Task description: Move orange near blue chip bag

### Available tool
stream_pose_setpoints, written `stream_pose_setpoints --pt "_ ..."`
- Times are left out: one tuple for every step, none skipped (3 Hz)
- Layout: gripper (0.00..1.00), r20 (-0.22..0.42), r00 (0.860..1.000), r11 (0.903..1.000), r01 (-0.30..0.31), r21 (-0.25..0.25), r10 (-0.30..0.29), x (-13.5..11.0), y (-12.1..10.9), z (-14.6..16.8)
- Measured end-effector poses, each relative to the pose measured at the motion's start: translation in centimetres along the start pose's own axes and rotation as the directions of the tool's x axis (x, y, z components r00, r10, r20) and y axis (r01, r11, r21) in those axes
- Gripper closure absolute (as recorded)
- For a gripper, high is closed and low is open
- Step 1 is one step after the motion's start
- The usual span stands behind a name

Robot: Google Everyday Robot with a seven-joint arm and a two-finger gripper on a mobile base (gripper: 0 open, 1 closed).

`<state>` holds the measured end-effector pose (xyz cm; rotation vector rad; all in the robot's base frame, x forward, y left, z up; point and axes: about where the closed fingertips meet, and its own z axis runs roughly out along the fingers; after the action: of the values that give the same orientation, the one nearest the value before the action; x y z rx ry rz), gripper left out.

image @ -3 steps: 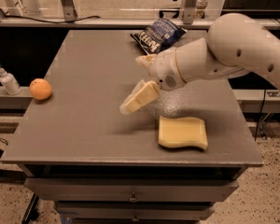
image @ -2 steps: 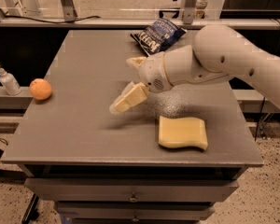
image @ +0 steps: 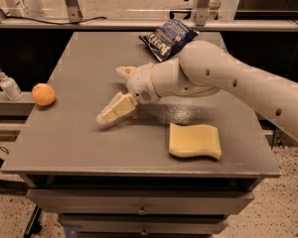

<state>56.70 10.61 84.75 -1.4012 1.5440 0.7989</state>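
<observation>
Orange (image: 43, 94) at table (image: 74, 150) edge — tool (image: 118, 92) mid-table, well apart.

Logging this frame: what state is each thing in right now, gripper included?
gripper: open, empty, over the middle of the table.
orange: resting at the table's left edge, untouched.
blue chip bag: lying crinkled at the far edge.
sponge: lying flat, front right.
bottle: upright on the ledge left of the table.
top drawer: shut.
</observation>
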Motion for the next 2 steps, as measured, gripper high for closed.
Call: stream_pose_setpoints --pt "0.00 0.043 0.999 1.0000 0.006 0.000 -0.006 -1.2 -1.0 2.6" --pt "0.00 0.089 0.996 0.9999 -0.011 0.004 0.011 -3.0 -2.1 5.1"
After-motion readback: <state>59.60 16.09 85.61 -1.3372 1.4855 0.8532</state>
